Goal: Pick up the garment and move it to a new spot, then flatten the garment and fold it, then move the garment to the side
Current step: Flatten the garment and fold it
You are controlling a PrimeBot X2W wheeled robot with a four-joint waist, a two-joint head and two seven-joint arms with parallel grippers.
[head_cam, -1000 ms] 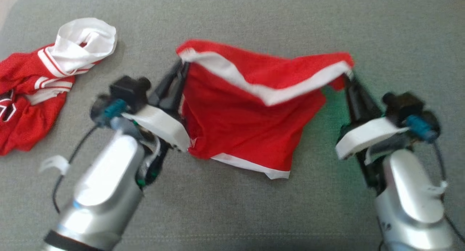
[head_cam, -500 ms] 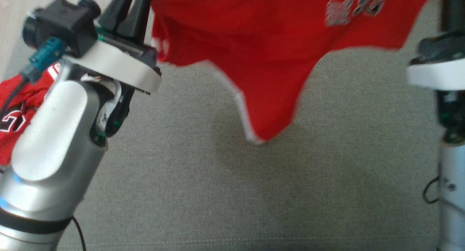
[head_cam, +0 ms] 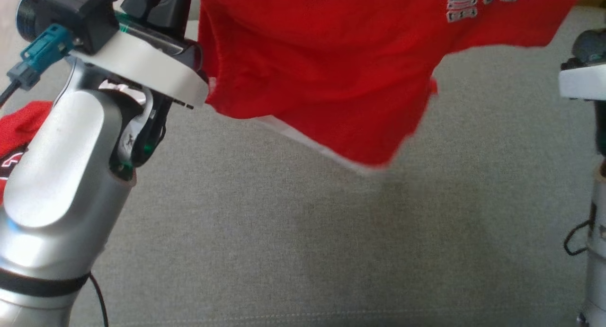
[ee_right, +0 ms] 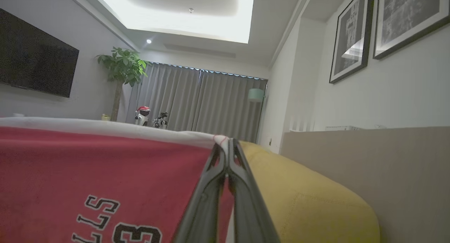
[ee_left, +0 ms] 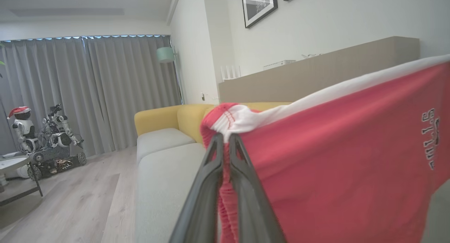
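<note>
The garment (head_cam: pixel 322 62) is a pair of red shorts with a white waistband and lettering, hanging in the air above the grey sofa seat (head_cam: pixel 284 232). My left gripper (ee_left: pixel 225 139) is shut on the left end of the waistband, where the red cloth (ee_left: pixel 334 165) spreads to the right. My right gripper (ee_right: pixel 227 144) is shut on the other end of the waistband, the shorts (ee_right: pixel 88 172) stretching off to the left. In the head view the left arm's fingers (head_cam: pixel 156 0) rise out of the top edge; the right wrist (head_cam: pixel 584 76) sits at the right edge.
Another red garment (head_cam: pixel 19 128) lies on the seat behind my left arm. The sofa has a yellow back (ee_right: pixel 302 193) and a beige ledge (ee_left: pixel 316 74) runs behind it. Wooden floor (ee_left: pixel 70 200) and toy robots (ee_left: pixel 45 137) lie beyond the sofa's end.
Both arms have lifted the shorts off the seat and raised them high. The cloth has swung, and its lower corner now hangs farther right and higher. The head view has shifted too.
</note>
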